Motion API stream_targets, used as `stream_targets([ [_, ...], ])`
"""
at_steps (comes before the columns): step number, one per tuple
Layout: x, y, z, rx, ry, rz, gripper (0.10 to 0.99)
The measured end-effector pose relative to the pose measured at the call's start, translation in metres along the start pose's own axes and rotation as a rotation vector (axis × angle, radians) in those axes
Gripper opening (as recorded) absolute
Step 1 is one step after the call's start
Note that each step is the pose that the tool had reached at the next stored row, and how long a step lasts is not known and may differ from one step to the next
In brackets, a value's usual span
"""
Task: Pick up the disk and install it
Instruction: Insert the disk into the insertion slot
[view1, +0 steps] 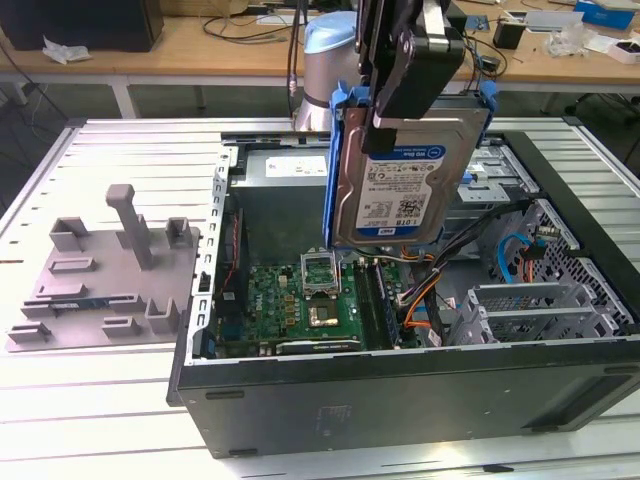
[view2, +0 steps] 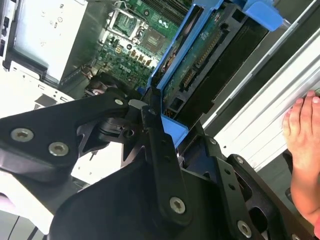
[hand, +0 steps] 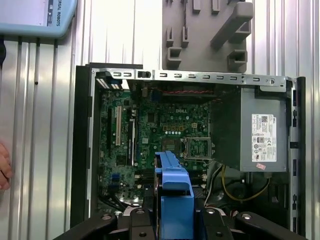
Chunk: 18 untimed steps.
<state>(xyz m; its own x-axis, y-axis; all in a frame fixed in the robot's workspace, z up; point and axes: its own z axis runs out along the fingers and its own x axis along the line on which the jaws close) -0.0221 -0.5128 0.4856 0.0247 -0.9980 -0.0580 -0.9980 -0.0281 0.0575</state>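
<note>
While the flat silver hard disk (view1: 400, 185), with its white-and-blue label and blue plastic carrier frame, hangs upright above the open black desktop computer case (view1: 400, 400), the pick-up step is judged complete. The black gripper (view1: 395, 110) has its jaws closed on the disk's upper edge; in the second wrist view the fingers (view2: 156, 142) clamp the blue frame. The disk is clear of the green motherboard (view1: 310, 300) and not seated in the grey metal drive cage (view1: 530, 310). Installation is outstanding.
</note>
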Motion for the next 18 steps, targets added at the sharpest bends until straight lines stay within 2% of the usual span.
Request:
stream_targets([
  [12,0.0008,-0.0001,-0.0001,0.0,0.0,0.0,0.369],
  [14,0.0036,-0.0008,-0.0003,0.0,-0.0006,0.0,0.369],
  [18,0.0118,-0.007,-0.0011,0.0,-0.0014,0.0,0.369],
])
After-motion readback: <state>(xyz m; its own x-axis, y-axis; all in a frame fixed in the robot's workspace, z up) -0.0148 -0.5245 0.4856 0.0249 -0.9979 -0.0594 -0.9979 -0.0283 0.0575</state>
